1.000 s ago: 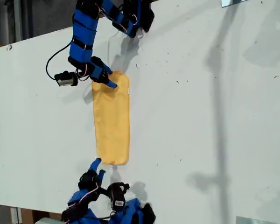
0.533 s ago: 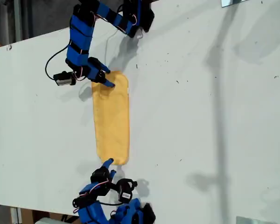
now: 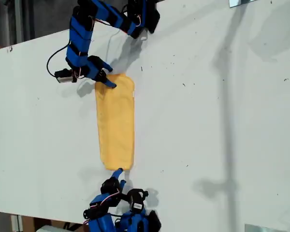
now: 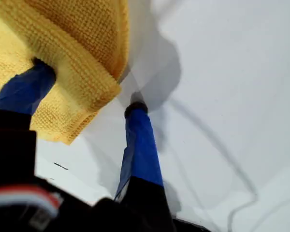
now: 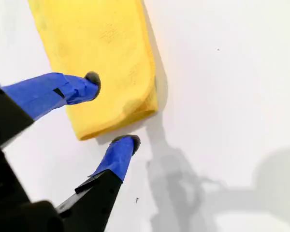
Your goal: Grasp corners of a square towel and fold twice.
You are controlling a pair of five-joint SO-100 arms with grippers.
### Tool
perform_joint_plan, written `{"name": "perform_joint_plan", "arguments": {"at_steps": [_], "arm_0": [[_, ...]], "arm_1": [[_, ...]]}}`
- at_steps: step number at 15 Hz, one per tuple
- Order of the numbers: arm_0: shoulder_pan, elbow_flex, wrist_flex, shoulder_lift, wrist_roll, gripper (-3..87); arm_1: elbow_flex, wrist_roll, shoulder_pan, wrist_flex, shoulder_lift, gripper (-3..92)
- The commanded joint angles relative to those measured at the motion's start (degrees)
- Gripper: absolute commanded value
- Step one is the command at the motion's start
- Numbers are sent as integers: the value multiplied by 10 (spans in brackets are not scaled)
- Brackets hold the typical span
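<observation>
There is one towel (image 3: 116, 123), and it is yellow. There are two blue arms, each with one gripper, and they all sit on one white table (image 3: 208, 121). In the exterior view the towel is folded into a long thin strip. It lies flat, and its long way runs from 12 o'clock to 6 o'clock. The strip sits a bit toward 9 o'clock from the middle of that view. My first gripper (image 3: 108, 82) is at the strip's 11 o'clock corner, so the towel goes from it toward 6 o'clock. My second gripper (image 3: 117, 174) is at the strip's 6 o'clock end, so the towel goes from it toward 12 o'clock. In the first wrist view my first gripper (image 4: 87, 87) has its two blue fingers spread apart and grips nothing. One tip pokes into the towel (image 4: 77, 29), whose corner there is bunched up off the table. The other tip rests on the bare table beside it. In the second wrist view my second gripper (image 5: 111, 110) is spread wide too and holds nothing. One tip is over the towel (image 5: 101, 43) near its end. The other tip is above the table just past the edge.
</observation>
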Motion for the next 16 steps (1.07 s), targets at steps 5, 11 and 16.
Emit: {"name": "perform_joint_plan", "arguments": {"at_steps": [5,11,16], "arm_0": [[-50,278,68,514,-91,205],[-88,362,91,667,-105,207],[-233,434,35,668,-18,205]], "arm_1": [[12,11,-43,-21,8,238],[60,14,-22,-29,23,0],[175,54,17,-14,236,0]]}}
